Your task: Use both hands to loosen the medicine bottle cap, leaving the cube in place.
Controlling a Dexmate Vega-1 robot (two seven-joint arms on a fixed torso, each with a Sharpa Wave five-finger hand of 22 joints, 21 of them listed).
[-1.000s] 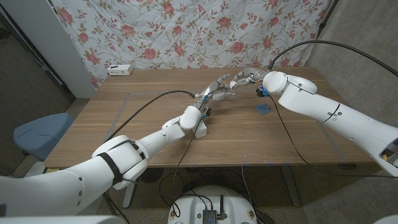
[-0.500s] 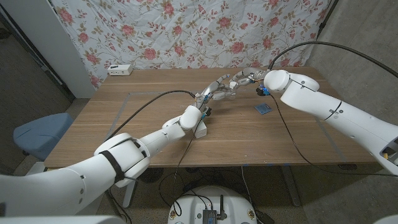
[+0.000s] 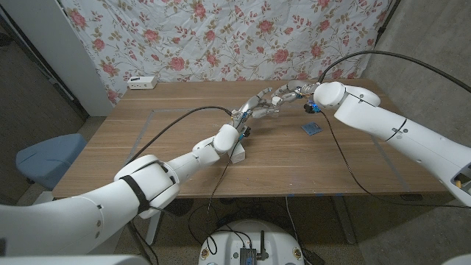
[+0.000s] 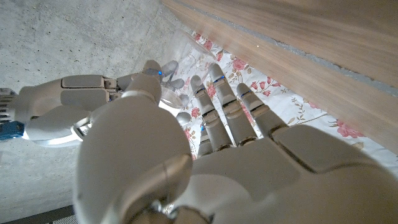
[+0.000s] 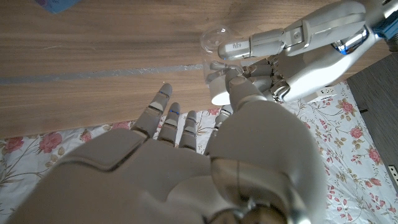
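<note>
At the back middle of the table my two hands meet around a small clear medicine bottle [image 5: 214, 40] with a white cap [image 5: 218, 93]. My left hand [image 3: 254, 107] grips the bottle body, its fingers [image 5: 280, 40] lying across it. My right hand [image 3: 291, 93] comes from the opposite side and its thumb [image 5: 242, 90] presses on the cap, with the other fingers spread. In the left wrist view the bottle [image 4: 173, 96] shows past my left thumb, with the right hand [image 4: 68, 106] beside it. A small blue cube [image 3: 312, 129] lies on the table, to the right of the hands and nearer me.
A white box [image 3: 142, 82] lies at the table's back left corner. Black cables [image 3: 184, 118] run along both arms over the wood. A floral cloth [image 3: 235, 37] hangs behind the table, and a blue chair [image 3: 44, 158] stands at the left.
The right forearm has shifted very slightly. Both hands stay together at the bottle, and the cube has not moved.
</note>
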